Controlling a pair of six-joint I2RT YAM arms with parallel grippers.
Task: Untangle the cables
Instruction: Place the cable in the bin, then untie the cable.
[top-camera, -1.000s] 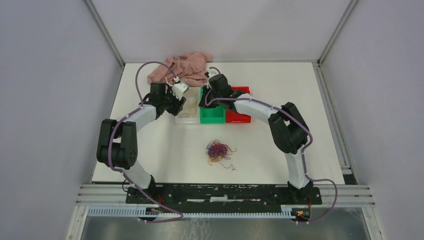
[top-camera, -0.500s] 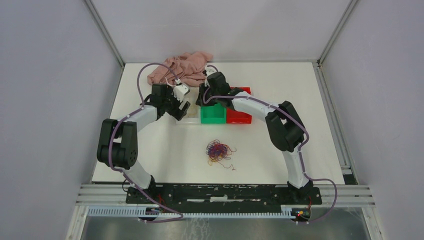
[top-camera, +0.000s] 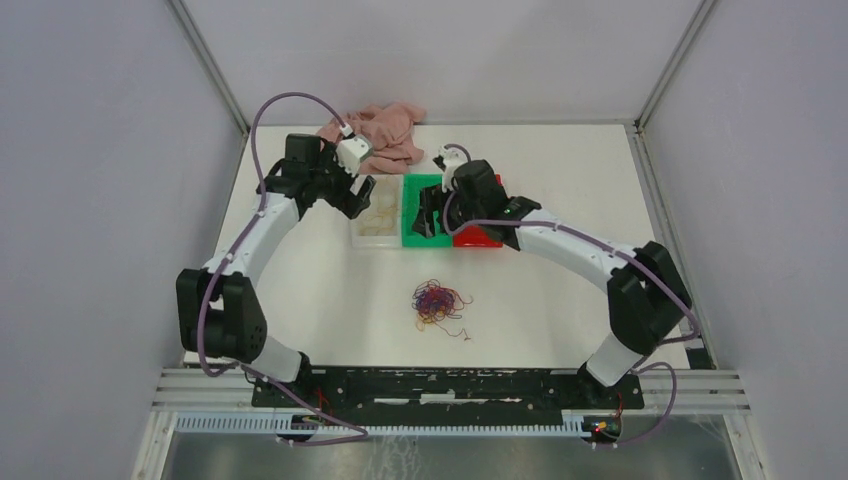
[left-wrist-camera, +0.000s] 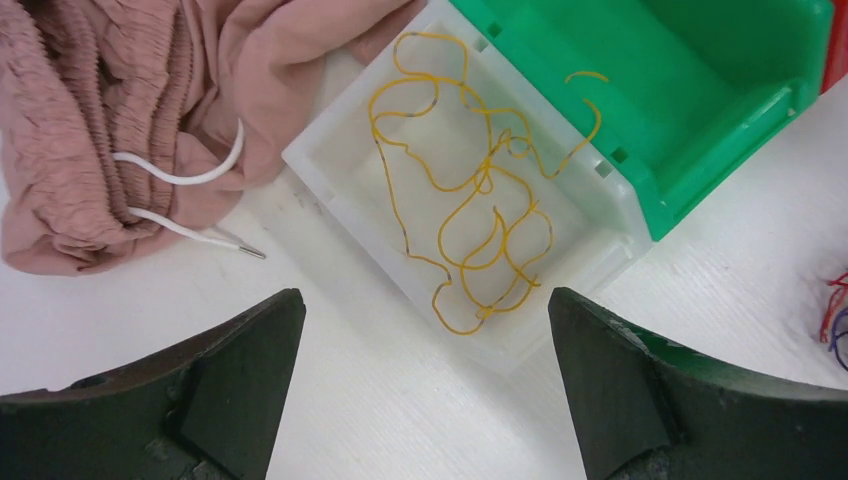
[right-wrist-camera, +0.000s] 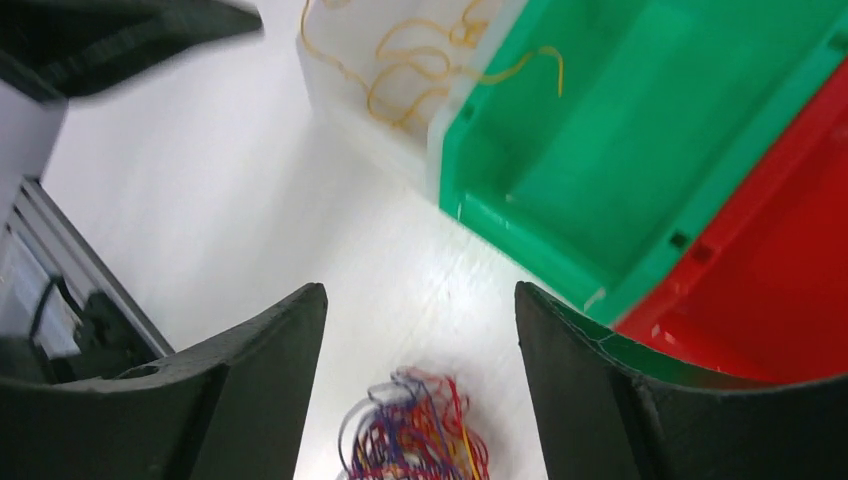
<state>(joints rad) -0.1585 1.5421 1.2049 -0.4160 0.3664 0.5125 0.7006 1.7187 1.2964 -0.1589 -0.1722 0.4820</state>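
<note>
A small tangle of red, purple and yellow cables (top-camera: 438, 303) lies on the white table, in front of the bins; the right wrist view shows it low down (right-wrist-camera: 420, 435). Loose yellow cables (left-wrist-camera: 470, 190) lie in the clear bin (top-camera: 376, 222), one end hanging over into the green bin (top-camera: 424, 236). My left gripper (top-camera: 354, 200) hovers open at the clear bin's left side, with nothing between its fingers (left-wrist-camera: 250, 370). My right gripper (top-camera: 427, 212) is open and empty over the green bin's front edge, its fingers (right-wrist-camera: 270, 360) framing the tangle.
A red bin (top-camera: 480, 236) stands right of the green one. A pink garment (top-camera: 385, 135) with a white drawstring (left-wrist-camera: 185, 180) is heaped at the back, touching the clear bin. Metal rails (top-camera: 450, 385) run along the near edge.
Both grippers opened. The left arm rose, staying at the clear bin's left side. The right arm moved right and nearer, from the clear bin's edge to the green bin.
</note>
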